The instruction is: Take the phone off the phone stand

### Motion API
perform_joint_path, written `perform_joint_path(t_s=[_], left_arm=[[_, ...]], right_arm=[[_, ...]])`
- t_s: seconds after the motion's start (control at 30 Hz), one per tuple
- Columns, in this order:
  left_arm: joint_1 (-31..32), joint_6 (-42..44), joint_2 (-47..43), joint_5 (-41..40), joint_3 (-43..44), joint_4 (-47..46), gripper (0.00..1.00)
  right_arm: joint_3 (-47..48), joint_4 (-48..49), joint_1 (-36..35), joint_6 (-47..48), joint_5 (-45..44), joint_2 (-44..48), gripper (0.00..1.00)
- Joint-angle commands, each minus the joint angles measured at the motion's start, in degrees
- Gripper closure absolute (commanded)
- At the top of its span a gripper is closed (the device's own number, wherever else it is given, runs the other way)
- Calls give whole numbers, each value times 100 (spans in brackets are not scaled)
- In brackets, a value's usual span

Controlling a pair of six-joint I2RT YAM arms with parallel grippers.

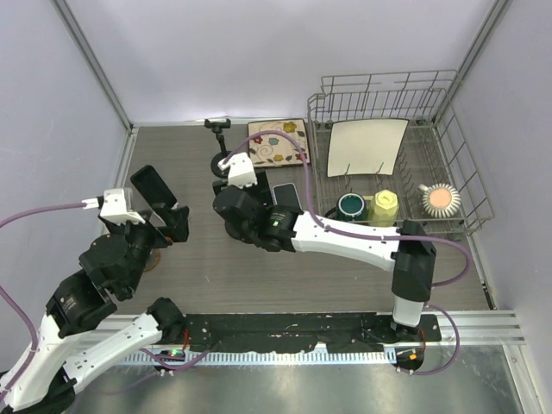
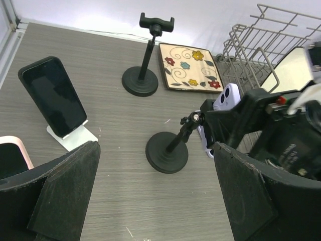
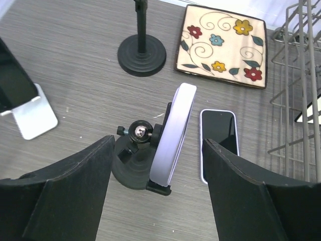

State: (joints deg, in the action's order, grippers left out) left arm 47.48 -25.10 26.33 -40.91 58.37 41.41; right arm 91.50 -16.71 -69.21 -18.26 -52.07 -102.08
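Hovering over the pale-walled grey table [image 1: 216,276], left claw [image 2: 155,196] gapes wide; right claw [image 3: 158,193] spread around the phone [image 3: 173,130].

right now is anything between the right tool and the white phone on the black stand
Nothing visible does. The white phone stands edge-on in the clamp of the black stand, straight ahead of the open right tool. A second phone lies flat beside it, out of the path.

Bright, even overhead light, soft faint shadows, pale glare on back wall [image 2: 75,10], right pincer fingers [image 3: 55,201] slightly soft.
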Motion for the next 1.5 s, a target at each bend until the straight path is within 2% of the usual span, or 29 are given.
perform_joint_path(t_s=[0.0, 0.2, 0.3, 0.33, 0.4, 0.43, 0.5, 0.53, 0.63, 0.77, 0.9, 1.07, 1.27, 1.33, 1.47], left_arm=[[-20, -30, -31, 240, -54, 69, 0], [-20, -100, -57, 600, -185, 69, 0], [-29, -91, -49, 741, -264, 52, 0], [-20, -74, -49, 777, -291, 43, 0], [-20, -21, -14, 873, -369, -1, 0], [-29, 23, -5, 952, -396, -19, 0], [-20, 67, 21, 1040, -536, -106, 0], [-29, 154, 22, 1180, -598, -150, 0], [-29, 260, 83, 1487, -862, -361, 0], [-20, 471, 153, 1883, -1466, -879, 0], [-29, 717, 171, 2016, -2179, -1819, 0], [-29, 1244, 557, 2297, -2821, -3101, 0], [-239, 1517, 1741, 3061, -2700, -4042, 0], [-520, 1317, 2051, 3350, -2603, -4123, 0], [-960, 1008, 2456, 3607, -2690, -4859, 3]], right_arm=[[351, 221, 13, 86, -742, -250, 26], [324, 238, 109, 25, -1059, -435, 36], [333, 256, 145, 16, -1068, -435, 47], [324, 273, 153, 42, -1042, -427, 54], [280, 291, 180, 51, -954, -409, 62], [228, 300, 180, 51, -902, -365, 71], [123, 405, 197, 164, -630, -286, 79], [-52, 623, 215, 252, -498, -155, 87], [-404, 993, 276, 577, -102, 48, 99], [-923, 1415, 390, 920, 451, 547, 99], [-1529, 2030, 496, 1376, 1242, 1023, 99], [-1996, 2268, 557, 1791, 2016, 1410, 99], [-2251, 2462, 681, 1976, 2587, 1665, 99], [-2312, 2506, 716, 2002, 2693, 1692, 99], [-2330, 2524, 760, 2107, 2878, 1700, 99]])
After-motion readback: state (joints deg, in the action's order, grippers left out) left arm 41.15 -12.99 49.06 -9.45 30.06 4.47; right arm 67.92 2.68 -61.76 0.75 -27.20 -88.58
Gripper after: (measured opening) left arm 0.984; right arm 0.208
